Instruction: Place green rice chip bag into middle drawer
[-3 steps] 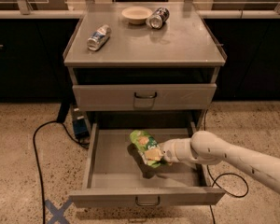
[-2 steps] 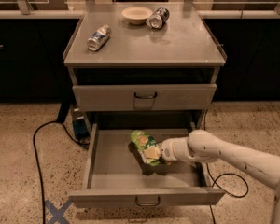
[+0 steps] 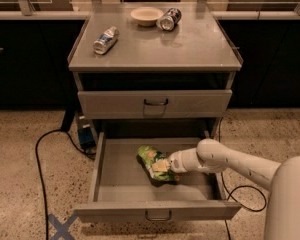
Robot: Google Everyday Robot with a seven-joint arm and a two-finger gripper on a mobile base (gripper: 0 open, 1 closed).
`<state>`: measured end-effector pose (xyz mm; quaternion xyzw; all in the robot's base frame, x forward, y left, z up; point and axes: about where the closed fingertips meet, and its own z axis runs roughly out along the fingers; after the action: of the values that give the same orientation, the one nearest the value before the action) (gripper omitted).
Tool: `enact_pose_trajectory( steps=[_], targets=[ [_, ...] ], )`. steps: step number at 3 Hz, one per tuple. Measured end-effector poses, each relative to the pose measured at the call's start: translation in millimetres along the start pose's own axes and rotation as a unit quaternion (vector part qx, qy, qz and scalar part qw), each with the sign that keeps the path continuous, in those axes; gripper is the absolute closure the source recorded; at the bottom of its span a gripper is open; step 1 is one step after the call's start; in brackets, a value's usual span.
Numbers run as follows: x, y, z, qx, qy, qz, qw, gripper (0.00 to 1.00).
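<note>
The green rice chip bag [image 3: 153, 162] lies inside the open middle drawer [image 3: 115, 181], near the middle of its flat tray, tilted from upper left to lower right. My gripper [image 3: 165, 166] reaches in from the right on a white arm and sits at the bag's right side, touching it. The fingertips show on top of the bag.
The cabinet top [image 3: 190, 46] holds a silver can [image 3: 106, 39] on its side at the left, a white bowl [image 3: 146, 15] and a second can [image 3: 169, 19] at the back. The drawer above [image 3: 155, 104] is shut. A black cable [image 3: 42, 164] and a blue tape cross [image 3: 60, 227] lie on the floor at left.
The arm and the bag have shifted slightly to the left inside the drawer. Nothing else has moved.
</note>
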<state>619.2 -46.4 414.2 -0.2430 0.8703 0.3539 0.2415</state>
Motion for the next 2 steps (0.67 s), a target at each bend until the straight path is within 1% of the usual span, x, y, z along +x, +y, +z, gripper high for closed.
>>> enact_pose_trajectory(
  steps=[1,2],
  targets=[
    [5.9,-4.5,6.5,-0.012,0.011,0.014,0.9998,1.0],
    [8.2,-5.9,7.2,-0.021,0.015,0.02,0.9995,0.82]
  ],
)
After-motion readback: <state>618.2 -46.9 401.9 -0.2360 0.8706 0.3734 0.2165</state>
